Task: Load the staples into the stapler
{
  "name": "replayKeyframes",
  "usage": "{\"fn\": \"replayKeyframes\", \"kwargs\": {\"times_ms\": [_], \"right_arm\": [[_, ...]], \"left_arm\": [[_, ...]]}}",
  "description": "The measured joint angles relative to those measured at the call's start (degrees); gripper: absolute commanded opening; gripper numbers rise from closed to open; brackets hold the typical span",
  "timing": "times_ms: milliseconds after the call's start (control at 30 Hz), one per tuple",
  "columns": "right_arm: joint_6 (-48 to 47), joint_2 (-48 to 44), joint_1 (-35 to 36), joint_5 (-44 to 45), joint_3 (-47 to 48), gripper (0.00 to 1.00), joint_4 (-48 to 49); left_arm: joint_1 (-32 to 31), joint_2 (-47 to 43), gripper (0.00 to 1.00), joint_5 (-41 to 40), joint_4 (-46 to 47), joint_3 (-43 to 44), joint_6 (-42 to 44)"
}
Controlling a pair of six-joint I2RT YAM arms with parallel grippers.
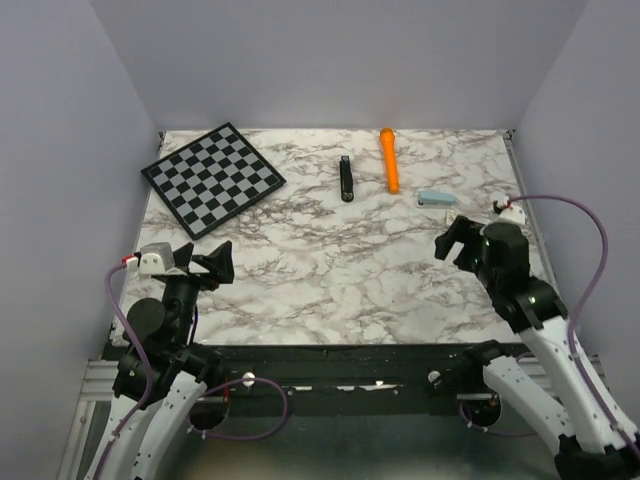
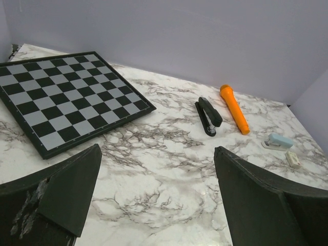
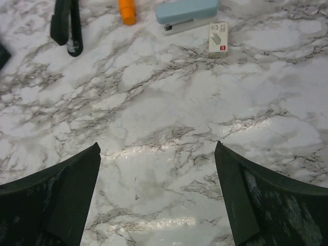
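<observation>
You've got both jaws wide, nothing held. Right gripper [image 3: 157,146] hangs w/ staples [image 3: 218,39] ahead, slightly right, so prob. it's the one to pick. Stapler [image 3: 66,25] lies flat ahead-left; from left gripper [image 2: 158,151] it's well ahead-right.

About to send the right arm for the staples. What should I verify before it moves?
1. Left pincer and right pincer open and empty: ok.
2. Staples in the right wrist view, nothing on them: ok.
3. Staples apart from the pale blue stapler: ok, though close.
4. Stapler apart from the orange cylinder: ok.
5. Stapler's top arm raised for loading: not ok, it looks shut.
6. Stapler's tray empty: cannot tell.
</observation>
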Motion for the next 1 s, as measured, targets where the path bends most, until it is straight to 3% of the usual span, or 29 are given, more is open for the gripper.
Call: {"fn": "replayKeyframes", "kwargs": {"times_ms": [267, 467, 700, 1000], "right_arm": [[1.8, 28.8, -0.7, 5.7, 10.1, 1.0, -0.3], [-0.5, 47.2, -5.8, 4.9, 18.2, 1.0, 0.7], [-3.8, 59.9, -14.7, -2.4, 25.0, 1.0, 3.1], [-8.1, 71.2, -21.2, -10.1, 30.4, 0.96, 4.6]], "left_arm": [[0.0, 3.1, 0.99, -0.4, -0.8, 0.0, 0.0], [0.0, 3.9, 0.99, -0.5, -0.8, 0.0, 0.2], [0.0, 4.2, 0.99, -1.1, -0.9, 0.0, 0.4], [0.0, 5.1, 0.99, -2.1, -0.9, 0.0, 0.9]]}}
